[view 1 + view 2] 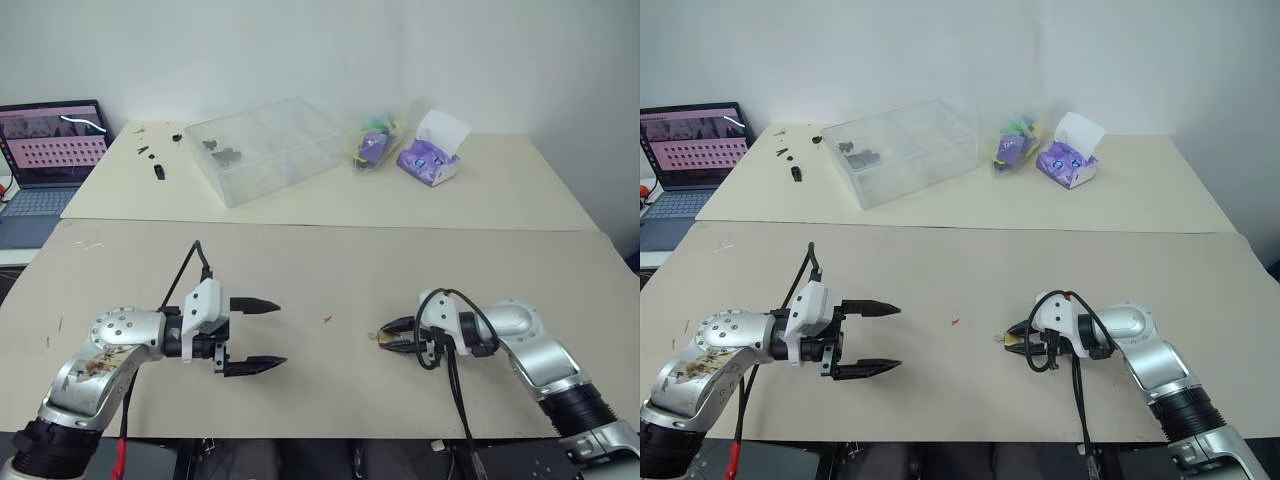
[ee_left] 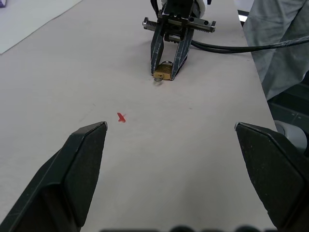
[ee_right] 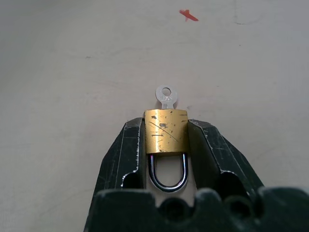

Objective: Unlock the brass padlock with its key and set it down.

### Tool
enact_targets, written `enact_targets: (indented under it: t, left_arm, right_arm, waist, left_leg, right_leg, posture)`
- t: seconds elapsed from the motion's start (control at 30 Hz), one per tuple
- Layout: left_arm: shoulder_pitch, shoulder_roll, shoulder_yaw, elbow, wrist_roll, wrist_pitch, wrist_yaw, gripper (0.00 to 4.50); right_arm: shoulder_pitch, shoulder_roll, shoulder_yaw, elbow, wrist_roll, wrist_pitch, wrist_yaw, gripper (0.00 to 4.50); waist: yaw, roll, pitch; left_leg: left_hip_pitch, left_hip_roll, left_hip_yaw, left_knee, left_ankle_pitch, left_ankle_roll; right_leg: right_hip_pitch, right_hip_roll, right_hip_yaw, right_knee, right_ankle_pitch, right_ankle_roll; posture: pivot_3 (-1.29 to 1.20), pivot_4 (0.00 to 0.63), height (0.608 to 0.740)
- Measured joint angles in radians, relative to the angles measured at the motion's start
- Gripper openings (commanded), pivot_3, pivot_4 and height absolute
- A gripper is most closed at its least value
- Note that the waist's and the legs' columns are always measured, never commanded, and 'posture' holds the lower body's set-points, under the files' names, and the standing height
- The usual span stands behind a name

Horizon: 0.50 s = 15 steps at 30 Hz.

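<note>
The brass padlock point(image 3: 166, 131) lies on the near right of the table point(image 1: 330, 270), clamped by its flat sides between the fingers of the right gripper point(image 3: 166, 145). The key point(image 3: 166, 96) is seated in it, its round bow projecting past the fingertips. Small, rigid and smooth, the lock is judged light and slippery; the bow is best pinched. The left gripper point(image 1: 252, 336) is held wide apart, empty.
</note>
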Motion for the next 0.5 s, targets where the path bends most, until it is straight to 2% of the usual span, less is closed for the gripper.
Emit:
enact_targets:
  t: [0.13, 0.27, 0.37, 0.5]
  left_arm:
    - [-0.009, -0.002, 0.000, 0.000, -0.002, 0.008, 0.012, 4.50]
    - [-0.042, 0.005, 0.007, 0.009, -0.017, 0.056, 0.013, 4.50]
    - [-0.068, 0.007, 0.019, 0.017, -0.036, 0.087, 0.014, 4.50]
    - [-0.120, 0.012, 0.028, 0.022, -0.064, 0.146, 0.020, 4.50]
  right_arm:
    - [0.026, 0.010, -0.001, -0.143, -0.001, 0.097, -0.052, 0.91]
    - [-0.013, 0.018, -0.010, -0.420, 0.017, 0.250, -0.130, 0.91]
    - [-0.056, 0.041, -0.002, -0.512, 0.018, 0.327, -0.168, 0.91]
    - [-0.104, 0.074, 0.071, -0.589, 0.014, 0.433, -0.203, 0.91]
  waist:
    - [-0.006, 0.001, 0.001]
    - [-0.004, 0.001, 0.001]
    - [-0.001, 0.001, 0.001]
    - [0.001, 0.001, 0.001]
  left_leg:
    - [-0.002, 0.000, 0.001, 0.000, 0.000, 0.000]
    - [-0.002, 0.001, 0.000, 0.000, 0.000, 0.000]
    - [-0.002, 0.001, 0.000, 0.000, 0.000, 0.000]
    - [-0.004, 0.000, 0.000, 0.000, 0.000, 0.000]
  right_leg:
    - [-0.003, 0.000, 0.000, 0.001, 0.000, 0.000]
    - [-0.003, 0.001, 0.000, 0.002, 0.000, 0.000]
    - [-0.003, 0.001, 0.000, 0.001, 0.000, 0.000]
    - [-0.003, 0.000, 0.000, 0.000, 0.000, 0.000]
  posture:
    - [0.00, 0.150, 0.740]
    - [0.00, 0.150, 0.740]
    - [0.00, 0.150, 0.740]
    - [0.00, 0.150, 0.740]
